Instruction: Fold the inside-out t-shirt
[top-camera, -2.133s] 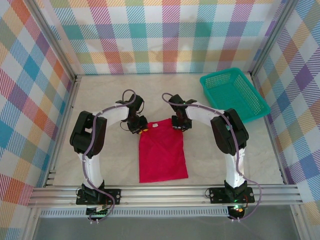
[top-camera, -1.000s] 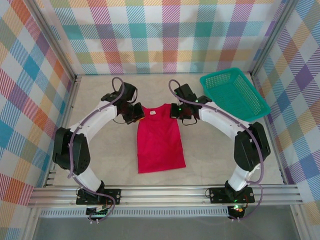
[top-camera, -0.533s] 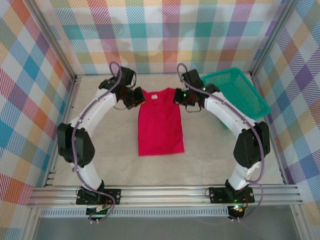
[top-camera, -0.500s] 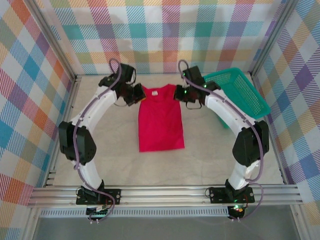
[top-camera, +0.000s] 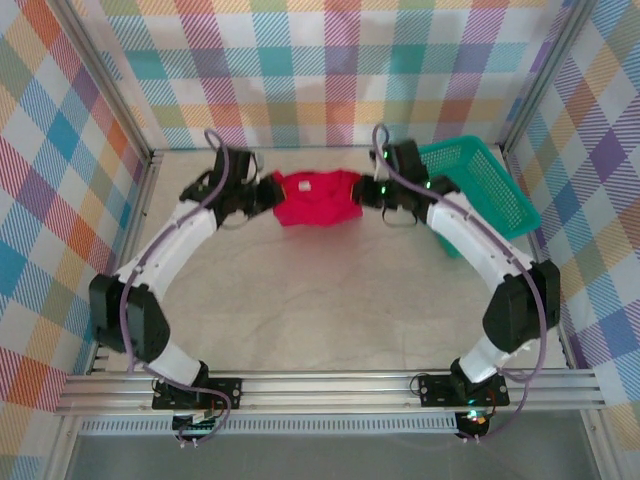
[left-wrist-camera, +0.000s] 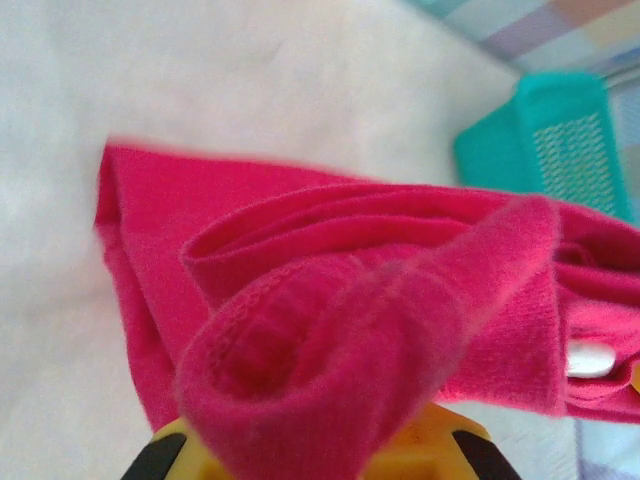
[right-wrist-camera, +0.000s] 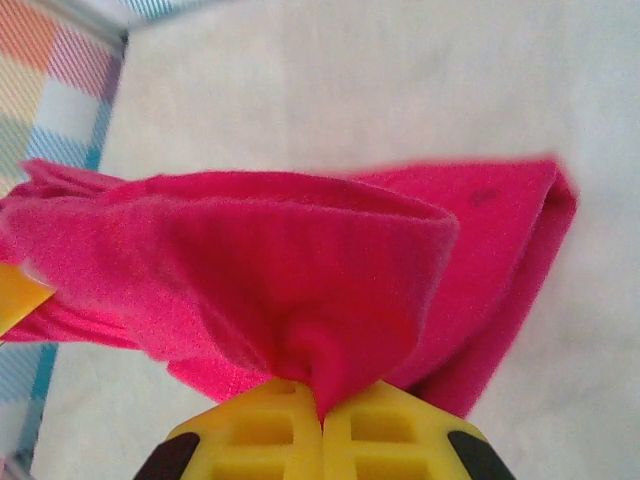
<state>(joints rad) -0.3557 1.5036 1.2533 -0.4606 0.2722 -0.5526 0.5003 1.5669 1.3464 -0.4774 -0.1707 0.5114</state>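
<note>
Both my arms have stretched out toward the far wall since a moment ago, and the red t-shirt (top-camera: 317, 197), which lay long and flat in the middle of the table (top-camera: 320, 300), now hangs in the air, lifted off the table.

It is strung between my two claws. My left claw (top-camera: 268, 192) pinches its left end and my right claw (top-camera: 368, 192) pinches its right end.

From my left wrist, the yellow fingers of my left claw (left-wrist-camera: 320, 455) are closed narrow on a rolled, stitched hem of the t-shirt (left-wrist-camera: 370, 320). The cloth drapes away in folds over the pale table, and a small white label (left-wrist-camera: 590, 358) peeks out at the right edge.

From my right wrist, my right claw (right-wrist-camera: 322, 420) has its fingers pressed together on a tuck of the red cloth (right-wrist-camera: 300, 290), which fans out above them.

A teal basket (top-camera: 490, 190) sits in the far right corner, just behind my right arm.
</note>
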